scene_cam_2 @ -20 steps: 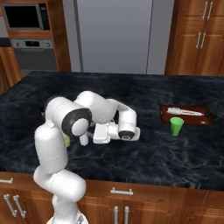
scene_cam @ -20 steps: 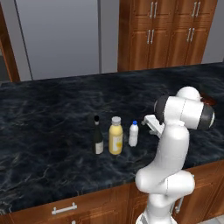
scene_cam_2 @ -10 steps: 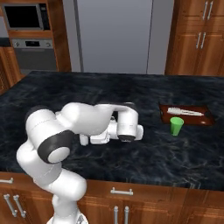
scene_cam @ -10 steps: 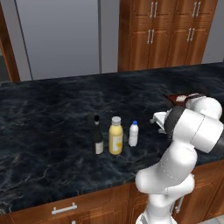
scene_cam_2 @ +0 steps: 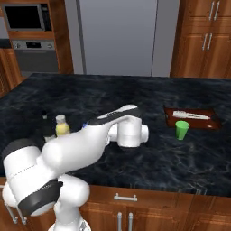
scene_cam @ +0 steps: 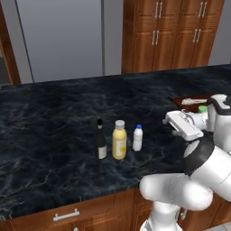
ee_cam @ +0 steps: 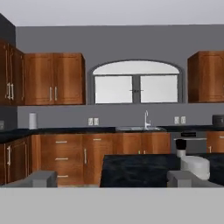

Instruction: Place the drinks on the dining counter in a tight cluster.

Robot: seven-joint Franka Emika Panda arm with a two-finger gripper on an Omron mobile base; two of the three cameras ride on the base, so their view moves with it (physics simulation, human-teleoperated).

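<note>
We note the end effector [scene_cam: 173,121] released and empty, the upright bottles [scene_cam: 119,140] clustered on the counter [scene_cam: 54,135] to its left.

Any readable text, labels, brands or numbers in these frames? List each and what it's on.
None can be read.
wine bottle: pale label, too small and blurred to show any lettering.
juice bottle: no print visible.
small white bottle: no print visible.
microwave: no legible digits or brand.
green cup: plain, no marking.
</note>
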